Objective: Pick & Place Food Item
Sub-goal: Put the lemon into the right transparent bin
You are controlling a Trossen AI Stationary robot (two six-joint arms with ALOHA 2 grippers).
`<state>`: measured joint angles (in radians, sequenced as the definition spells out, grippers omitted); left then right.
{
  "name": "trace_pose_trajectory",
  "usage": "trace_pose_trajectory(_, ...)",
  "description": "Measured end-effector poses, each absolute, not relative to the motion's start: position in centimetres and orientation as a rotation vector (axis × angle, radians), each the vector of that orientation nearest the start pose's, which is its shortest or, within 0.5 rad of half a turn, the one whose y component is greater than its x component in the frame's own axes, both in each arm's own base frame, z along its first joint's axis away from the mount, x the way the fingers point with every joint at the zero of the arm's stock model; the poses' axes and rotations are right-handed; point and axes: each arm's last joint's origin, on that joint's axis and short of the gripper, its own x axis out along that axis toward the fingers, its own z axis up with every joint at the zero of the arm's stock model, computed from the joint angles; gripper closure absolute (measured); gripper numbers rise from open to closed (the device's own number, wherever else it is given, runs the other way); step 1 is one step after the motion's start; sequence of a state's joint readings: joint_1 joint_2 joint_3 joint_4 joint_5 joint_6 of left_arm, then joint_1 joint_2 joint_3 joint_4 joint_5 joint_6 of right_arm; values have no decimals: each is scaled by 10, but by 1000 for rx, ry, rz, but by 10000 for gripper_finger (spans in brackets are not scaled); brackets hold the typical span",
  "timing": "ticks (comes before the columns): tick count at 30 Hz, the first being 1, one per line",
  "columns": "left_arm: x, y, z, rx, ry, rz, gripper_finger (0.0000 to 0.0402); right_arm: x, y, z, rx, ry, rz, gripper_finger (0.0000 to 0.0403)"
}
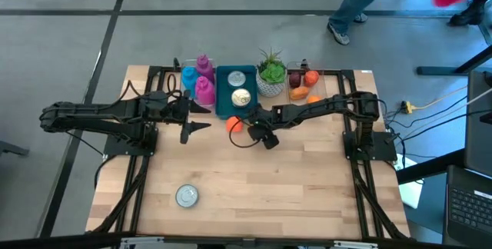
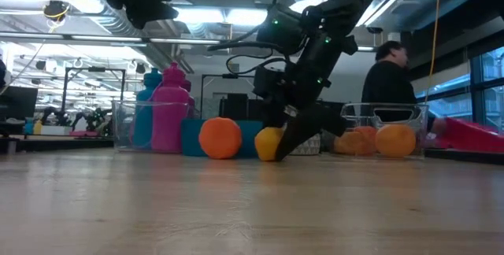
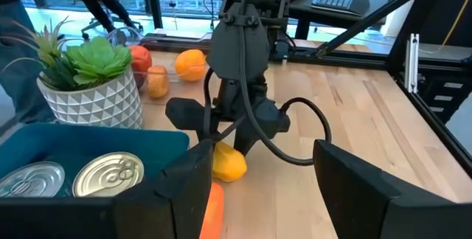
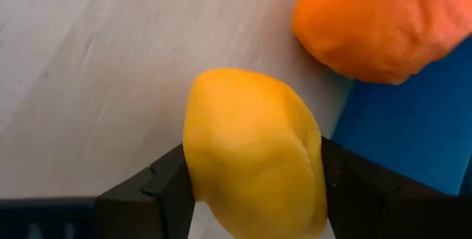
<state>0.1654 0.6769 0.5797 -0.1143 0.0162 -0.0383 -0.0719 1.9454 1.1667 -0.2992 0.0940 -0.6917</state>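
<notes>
Halfway at best, judging by the table [image 1: 292, 187]: pick all but made, place not begun. Down at the wood with the right gripper [image 4: 252, 186], one finger pressed to each side of the lemon [image 4: 251, 121]; gripped, by the look of it, yet not lifted, resting on the table just beside the orange [image 2: 220, 138] and near the wall of the blue bin [image 1: 221, 101]. Left to do: raise, carry, set down and let go; no telling where from the task wording. Waiting off to the left above the table with the left gripper [image 3: 262, 180], fingers spread wide on nothing. Counting up: one lemon; one loose orange; one blue bin holding two cans [image 1: 237, 78] [image 1: 241, 97]; one more can [image 1: 187, 195] alone near the front edge, well apart from everything else; two pink bottles [image 1: 204, 66] [image 1: 204, 90] and one blue bottle [image 1: 189, 78] at the back; one potted plant [image 1: 270, 76]; one clear tray [image 2: 356, 110] with several fruits inside, too crowded to number with confidence.
</notes>
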Motion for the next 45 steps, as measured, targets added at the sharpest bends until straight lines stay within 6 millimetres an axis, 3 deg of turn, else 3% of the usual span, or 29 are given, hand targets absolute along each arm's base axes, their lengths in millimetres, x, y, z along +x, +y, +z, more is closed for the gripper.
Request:
trace_pose_trajectory(9, 157, 26, 284, -58, 212, 155, 178, 373, -16, 141, -598, 1115, 190, 177)
trace_pose_trajectory(15, 159, 27, 282, -56, 232, 187, 178, 365, -1, 176, -587, 1050, 126, 178)
trace_pose_trajectory(21, 165, 29, 276, -56, 269, 223, 178, 351, 5, 224, -528, 918, 40, 178)
trace_pose_trajectory(33, 173, 30, 272, -73, 285, 225, 178, 289, -10, 315, -453, 732, -301, 179)
trace_pose_trajectory(38, 173, 30, 272, -75, 288, 224, 178, 260, -23, 332, -397, 744, -442, 179)
trace_pose_trajectory(45, 173, 30, 272, -75, 288, 224, 178, 235, -51, 329, -314, 886, -578, 179)
